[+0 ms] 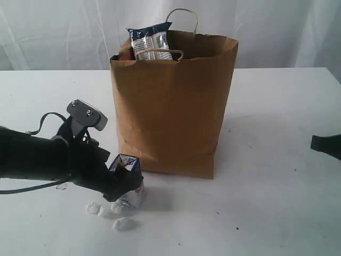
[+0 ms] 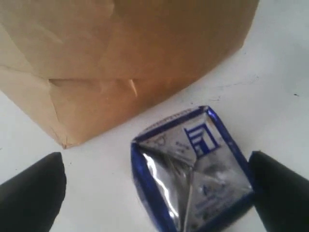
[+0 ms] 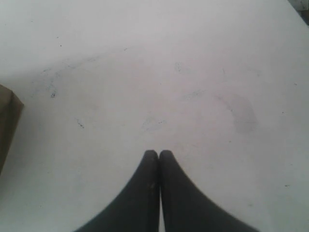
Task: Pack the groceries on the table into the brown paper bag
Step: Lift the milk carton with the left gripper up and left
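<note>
Left pincer (image 2: pixel 157 164) is wide open and straddles the small blue-white carton (image 2: pixel 193 179). One of my fingers is at its edge, the other clear. Carton sits on the table (image 1: pixel 277 202), lower left of exterior view, just beside the brown paper bag (image 1: pixel 170 117). Long blue-white packet (image 1: pixel 151 41) pokes out the bag top. Right pincer (image 3: pixel 159 154) is pressed closed, holding nothing.

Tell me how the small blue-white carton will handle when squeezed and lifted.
The carton has a creased top, so its walls probably buckle under a hard squeeze. Flat sides shouldn't roll; small, likely light, it may tip if nudged.
</note>
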Robot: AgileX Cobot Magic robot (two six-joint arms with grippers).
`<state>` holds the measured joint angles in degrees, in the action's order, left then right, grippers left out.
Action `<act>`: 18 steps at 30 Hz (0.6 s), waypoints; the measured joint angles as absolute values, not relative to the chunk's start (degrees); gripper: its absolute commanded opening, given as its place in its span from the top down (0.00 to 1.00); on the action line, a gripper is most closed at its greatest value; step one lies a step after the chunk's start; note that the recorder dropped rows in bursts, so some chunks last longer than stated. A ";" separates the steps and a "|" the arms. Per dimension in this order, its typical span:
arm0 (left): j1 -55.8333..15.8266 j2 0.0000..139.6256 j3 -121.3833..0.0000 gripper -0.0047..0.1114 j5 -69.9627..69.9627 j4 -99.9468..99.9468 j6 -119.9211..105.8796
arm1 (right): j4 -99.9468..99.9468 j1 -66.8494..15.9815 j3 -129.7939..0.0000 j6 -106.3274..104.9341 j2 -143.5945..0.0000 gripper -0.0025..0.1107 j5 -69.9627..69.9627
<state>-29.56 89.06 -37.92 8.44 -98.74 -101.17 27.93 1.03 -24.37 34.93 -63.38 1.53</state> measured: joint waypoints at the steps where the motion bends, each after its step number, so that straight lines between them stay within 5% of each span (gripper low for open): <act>1: -29.56 89.96 -38.52 0.06 8.65 -98.74 -100.90 | 27.93 1.03 -24.37 34.93 -63.38 0.98 1.53; 9: -29.93 91.70 -39.81 0.12 3.57 -98.74 -100.53 | 27.93 1.03 -24.37 34.93 -63.38 0.98 1.53; 12: -29.93 91.70 -39.81 0.28 2.65 -98.74 -100.53 | 27.93 1.03 -24.37 34.93 -63.38 0.98 1.53; 18: -30.02 91.70 -39.81 0.75 2.35 -98.74 -99.30 | 27.93 1.03 -24.37 34.93 -63.38 0.98 1.53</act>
<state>-30.02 91.70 -39.81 2.35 -98.74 -99.30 27.93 1.03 -24.37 34.93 -63.38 1.53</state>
